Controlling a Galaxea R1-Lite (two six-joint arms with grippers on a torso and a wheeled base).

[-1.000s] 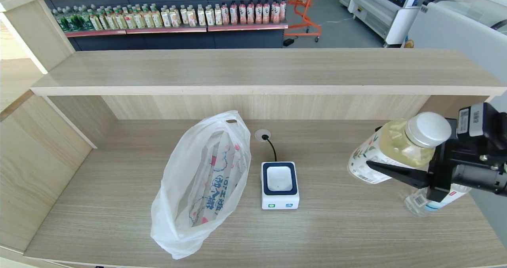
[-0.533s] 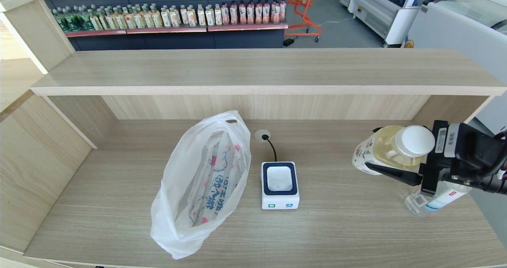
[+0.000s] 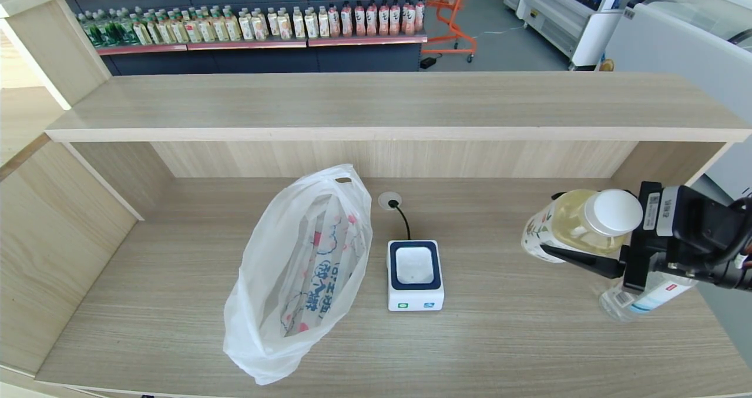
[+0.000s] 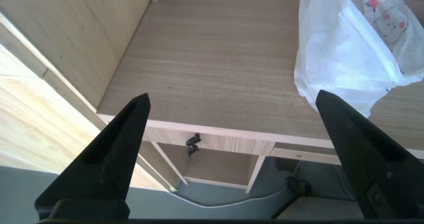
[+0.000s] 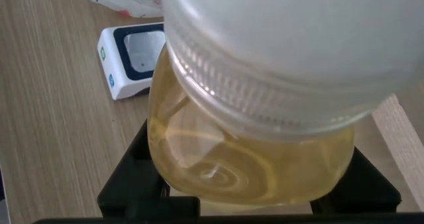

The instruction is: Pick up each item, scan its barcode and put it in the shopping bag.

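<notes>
Head view evidence puts the risk on the right side of the table (image 3: 529, 351), whose hard wood would meet anything dropped on the way to the scanner (image 3: 415, 273). The shopping bag (image 3: 294, 280) is slumped just left of the scanner, mouth open, with a printed packet inside. Its unsupported film could be pushed shut or dragged if it is entered low. The left gripper (image 4: 233, 99), spread wide and empty, is seen beyond the bag from the scanner, over the near table edge, so the bag is not steadied. The tea bottle (image 3: 564, 224) is held off the table well to the right of the scanner, clamped crosswise by the right gripper (image 3: 549, 221) just below its white cap. Being full and gripped near one end, it is judged liable to pivot or slip if swung fast. Its barcode side cannot be told, so a missed read is possible. A water bottle (image 3: 646, 295) lying beneath that gripper could be knocked off the table by a low pass.
</notes>
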